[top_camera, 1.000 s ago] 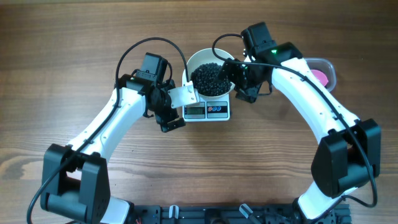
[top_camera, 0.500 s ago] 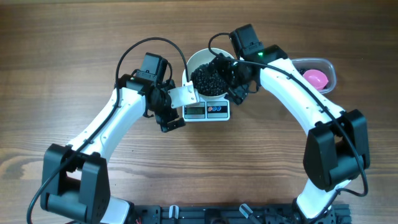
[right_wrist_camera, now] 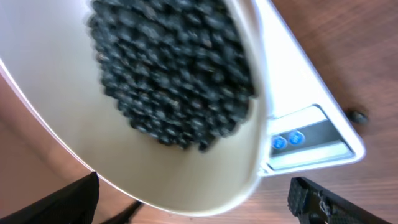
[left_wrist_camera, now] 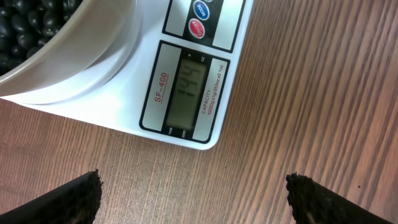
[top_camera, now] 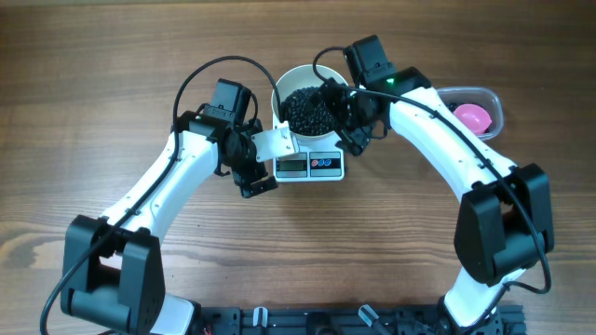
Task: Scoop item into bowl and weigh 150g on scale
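Black beans (top_camera: 307, 110) lie heaped in the white bowl (top_camera: 282, 86), which sits on the digital scale (top_camera: 310, 167) mid-worktop (top_camera: 93, 74), toward the far edge. Left gripper (left_wrist_camera: 196, 202) and right gripper (right_wrist_camera: 193, 199) stand wide open, empty. Recommendation: touch neither bowl nor scale; read the display settled.

Left end effector (left_wrist_camera: 196, 200) open, right end effector (right_wrist_camera: 193, 200) open

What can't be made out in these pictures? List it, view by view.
- Scale display: left wrist view, digits faint and sideways; overhead, too small.
- Black beans: right wrist view, blurred.
- Clear tub: overhead, left end hidden by the right arm; the pink object inside is too small to identify.
- White bowl: left wrist view, cut off by the top and left edges.
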Controlling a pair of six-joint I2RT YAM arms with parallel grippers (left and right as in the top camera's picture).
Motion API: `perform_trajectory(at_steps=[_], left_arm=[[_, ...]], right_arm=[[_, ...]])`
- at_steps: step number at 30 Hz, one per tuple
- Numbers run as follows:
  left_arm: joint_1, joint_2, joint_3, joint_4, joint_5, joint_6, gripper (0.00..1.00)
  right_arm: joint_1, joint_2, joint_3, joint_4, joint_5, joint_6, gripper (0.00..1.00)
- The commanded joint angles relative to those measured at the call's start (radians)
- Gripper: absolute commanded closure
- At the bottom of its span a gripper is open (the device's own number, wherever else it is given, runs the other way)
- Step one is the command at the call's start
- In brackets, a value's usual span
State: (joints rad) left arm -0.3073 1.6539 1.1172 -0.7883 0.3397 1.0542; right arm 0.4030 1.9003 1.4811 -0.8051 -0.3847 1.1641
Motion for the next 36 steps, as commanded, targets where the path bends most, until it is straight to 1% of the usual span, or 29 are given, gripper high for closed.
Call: perform_trajectory(at_steps=[1,3,6,10,14,17,20,23,24,27,30,32,34,36], left_arm=[[-0.003,0.011,-0.004,-0.001,0.019,0.016,0.0],[-0.003,0.011,-0.004,-0.001,0.019,0.016,0.0],[-0.003,0.011,-0.004,-0.001,0.019,0.016,0.0],[-0.003,0.011,-0.004,-0.001,0.019,0.016,0.0],[-0.003,0.011,-0.004,-0.001,0.019,0.016,0.0],[-0.003,0.011,-0.004,-0.001,0.019,0.016,0.0],[-0.003,0.011,-0.004,-0.001,0.019,0.016,0.0],[-0.003,0.011,-0.004,-0.001,0.019,0.016,0.0],[-0.003,0.011,-0.004,-0.001,0.019,0.016,0.0],[-0.003,0.011,-0.004,0.0,0.019,0.016,0.0],[-0.003,0.011,-0.004,0.0,0.019,0.016,0.0],[-0.003,0.011,-0.004,0.0,0.019,0.016,0.0],[-0.003,0.011,-0.004,0.0,0.019,0.016,0.0],[-0.003,0.011,-0.004,-0.001,0.019,0.016,0.0]], right_arm=[[-0.046,0.009,-0.001,-0.048,0.003,-0.072,0.0],[-0.092,0.002,0.007,-0.049,0.008,-0.119,0.0],[-0.212,-0.031,0.039,-0.053,0.009,-0.146,0.0],[-0.322,-0.099,0.067,-0.134,0.011,-0.171,0.0],[-0.447,-0.235,0.072,-0.277,0.044,-0.206,0.0],[-0.581,-0.391,0.072,-0.412,0.128,-0.206,0.0],[-0.682,-0.503,0.069,-0.522,0.215,-0.185,0.0],[-0.734,-0.579,0.024,-0.626,0.286,-0.152,0.0],[-0.745,-0.607,-0.023,-0.636,0.288,-0.142,0.0],[-0.756,-0.658,-0.187,-0.556,0.211,-0.14,0.0],[-0.761,-0.686,-0.391,-0.375,0.075,-0.111,0.0],[-0.761,-0.692,-0.532,-0.208,-0.011,-0.065,0.01],[-0.761,-0.693,-0.622,-0.084,-0.035,-0.014,0.01],[-0.761,-0.694,-0.705,0.079,-0.031,-0.008,0.01]])
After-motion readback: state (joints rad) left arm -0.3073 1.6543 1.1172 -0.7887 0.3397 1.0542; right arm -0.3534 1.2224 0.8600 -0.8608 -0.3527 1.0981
